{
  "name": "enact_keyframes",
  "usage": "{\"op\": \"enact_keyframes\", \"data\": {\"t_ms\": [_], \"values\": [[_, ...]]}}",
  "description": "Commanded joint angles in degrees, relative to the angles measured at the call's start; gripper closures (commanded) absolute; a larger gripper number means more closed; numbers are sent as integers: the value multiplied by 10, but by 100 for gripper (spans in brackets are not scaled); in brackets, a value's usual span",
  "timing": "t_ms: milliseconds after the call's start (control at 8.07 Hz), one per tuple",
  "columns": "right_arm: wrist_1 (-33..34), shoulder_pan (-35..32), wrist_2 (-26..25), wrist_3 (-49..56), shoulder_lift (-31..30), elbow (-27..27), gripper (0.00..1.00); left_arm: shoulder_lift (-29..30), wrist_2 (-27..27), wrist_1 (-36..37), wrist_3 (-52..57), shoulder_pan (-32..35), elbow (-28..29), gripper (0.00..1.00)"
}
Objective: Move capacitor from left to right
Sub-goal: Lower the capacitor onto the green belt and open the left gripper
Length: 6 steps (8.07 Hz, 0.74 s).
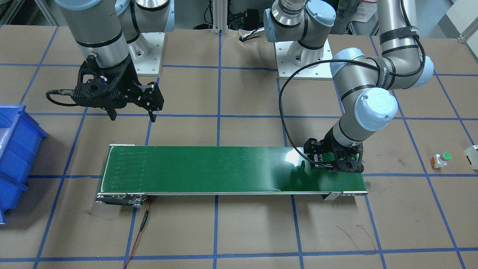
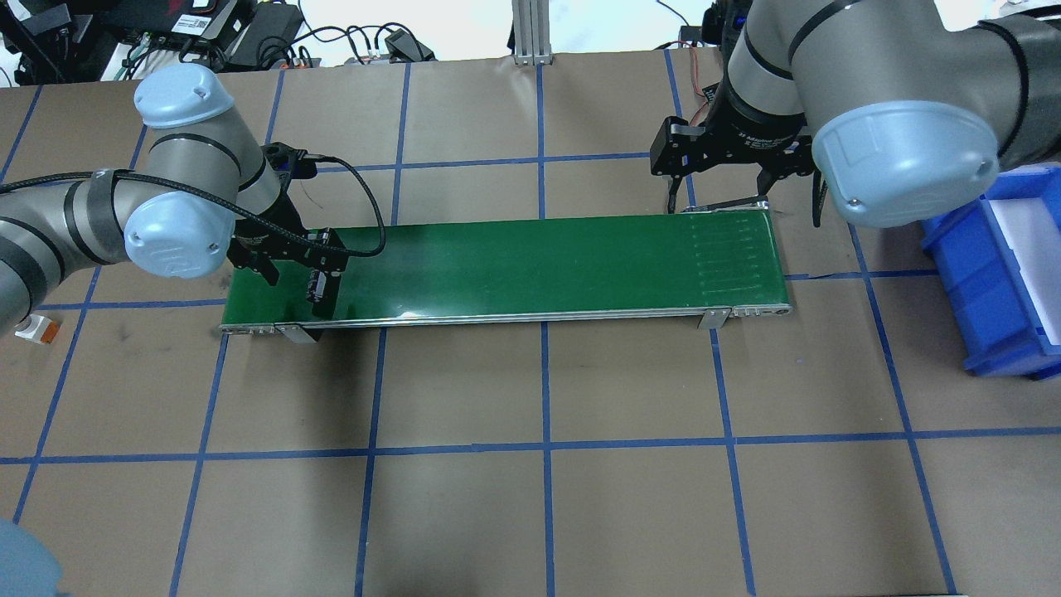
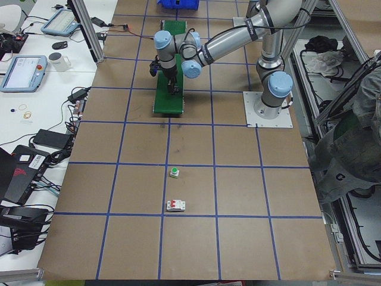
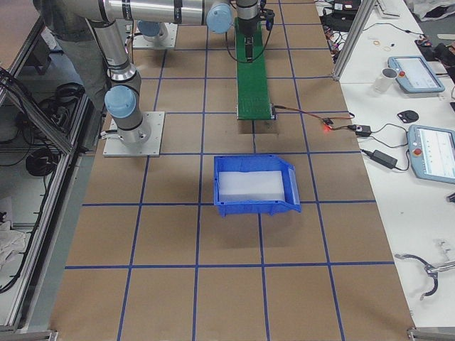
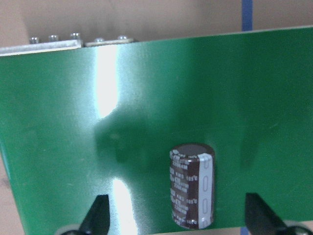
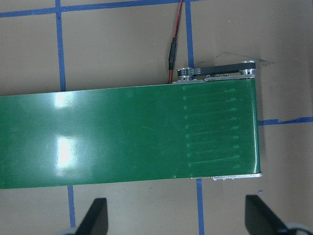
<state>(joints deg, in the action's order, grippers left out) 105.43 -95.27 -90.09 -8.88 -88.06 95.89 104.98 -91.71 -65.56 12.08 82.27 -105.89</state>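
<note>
Between my left gripper's wide-spread fingers, the capacitor rests untouched on the green belt, near its left end. From the front, my wrist hides it. Near the belt's other end my right gripper hangs spread, holding nothing, its fingertips cut off in the wrist view.

Illumination is bright, diffuse and comes from above; shadows are soft-edged. In the left wrist view, the belt carries two white glare streaks ahead and to the left of the left gripper. A faint shadow lies beside the capacitor, whose print is slightly soft. The fingertips are out of focus. In the front-facing view, a glare patch sits just beside this gripper. In the right wrist view, two glare spots lie ahead-left of the right gripper.
</note>
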Motion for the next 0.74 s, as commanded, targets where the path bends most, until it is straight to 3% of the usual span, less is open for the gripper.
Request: {"op": "enact_keyframes", "data": {"t_ms": [0, 619], "values": [[0, 0, 0, 0, 0, 0, 0, -28, 1, 4, -1, -3, 6, 0], [0, -1, 3, 0, 1, 0, 0, -56, 3, -1, 0, 3, 43, 0]]}}
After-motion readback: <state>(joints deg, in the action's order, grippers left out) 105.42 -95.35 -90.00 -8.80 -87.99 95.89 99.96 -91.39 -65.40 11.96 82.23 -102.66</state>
